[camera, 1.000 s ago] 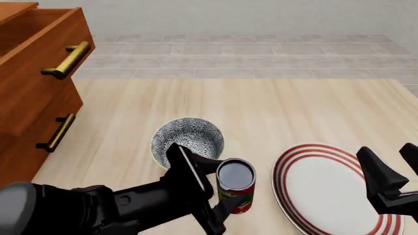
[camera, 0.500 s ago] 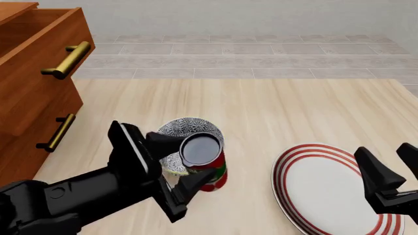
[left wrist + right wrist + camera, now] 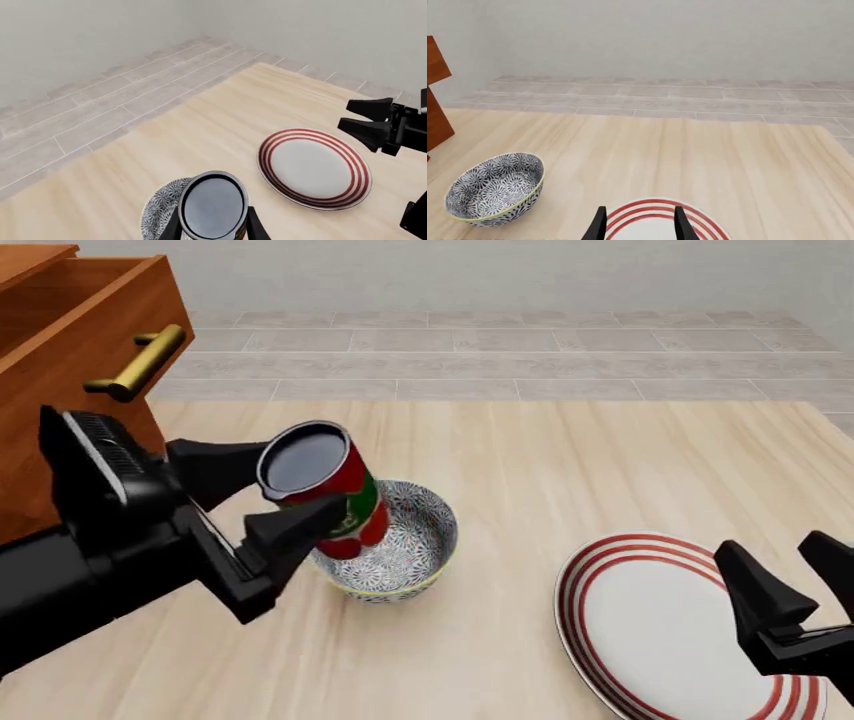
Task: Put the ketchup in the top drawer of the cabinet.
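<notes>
Your left hand (image 3: 274, 505) pinches the ketchup (image 3: 327, 488) between its fingers, carrying the can tilted in the air, clear of the desk (image 3: 561, 470). To the right of the hand and beyond it sits the patterned bowl (image 3: 394, 540); a slip in the grip would likely drop the can onto the desk. Beyond the hand toward the cabinet (image 3: 67, 440), the top drawer (image 3: 74, 350) stands pulled out, its brass handle (image 3: 134, 365) jutting toward you. I judge the main risk is clipping that handle or the drawer front if you swing across without lifting first. Your right hand (image 3: 787, 590) hovers spread and empty, well apart, over the striped plate (image 3: 641, 620).
</notes>
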Robot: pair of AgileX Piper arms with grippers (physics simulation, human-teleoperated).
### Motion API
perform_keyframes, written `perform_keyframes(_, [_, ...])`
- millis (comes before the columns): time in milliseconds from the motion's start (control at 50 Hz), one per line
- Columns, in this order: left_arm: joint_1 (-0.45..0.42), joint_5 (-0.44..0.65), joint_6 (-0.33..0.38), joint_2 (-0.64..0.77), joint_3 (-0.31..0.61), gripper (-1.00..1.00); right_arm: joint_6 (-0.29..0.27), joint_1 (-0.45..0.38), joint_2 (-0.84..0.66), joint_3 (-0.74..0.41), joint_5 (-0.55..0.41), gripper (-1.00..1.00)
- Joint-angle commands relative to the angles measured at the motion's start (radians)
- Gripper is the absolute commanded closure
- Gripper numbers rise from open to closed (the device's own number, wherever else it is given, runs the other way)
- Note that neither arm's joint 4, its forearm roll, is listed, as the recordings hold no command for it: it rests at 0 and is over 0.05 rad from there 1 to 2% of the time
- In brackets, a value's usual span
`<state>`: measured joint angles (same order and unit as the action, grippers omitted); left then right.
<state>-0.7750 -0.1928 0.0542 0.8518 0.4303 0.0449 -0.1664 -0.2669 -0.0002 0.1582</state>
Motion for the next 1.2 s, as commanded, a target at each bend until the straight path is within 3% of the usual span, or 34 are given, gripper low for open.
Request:
perform_keyframes(20, [0.028,0.117,0.041,-0.124,0.047,1.00,-0.001,-0.006,-0.006,0.000,0.005,-1.00])
perform_keyframes(380, [0.082,0.262,0.025,-0.220,0.117,1.00,0.007,-0.003,0.001,0.000,-0.002,-1.00])
perform_keyframes(520, [0.126,0.356,0.012,-0.323,0.136,1.00,0.011,-0.002,-0.001,0.000,0.000,-1.00])
perform_keyframes(580, [0.128,0.384,0.090,-0.375,0.125,1.00,0.012,-0.003,-0.006,0.000,0.004,-1.00])
perform_keyframes(620, [0.132,0.402,0.095,-0.394,0.128,1.00,0.012,-0.003,-0.008,0.000,0.005,-1.00])
perform_keyframes(860, [0.170,0.583,0.067,-0.509,0.220,1.00,0.011,-0.001,0.001,0.000,-0.004,-1.00])
perform_keyframes(960, [0.212,0.617,0.091,-0.550,0.221,1.00,0.012,-0.002,-0.008,0.000,0.004,-1.00])
perform_keyframes(1040, [0.240,0.659,0.033,-0.563,0.260,1.00,0.012,-0.001,-0.009,0.000,0.005,-1.00])
perform_keyframes(1200, [0.271,0.693,0.055,-0.586,0.283,1.00,0.012,-0.004,-0.024,0.000,0.017,-1.00])
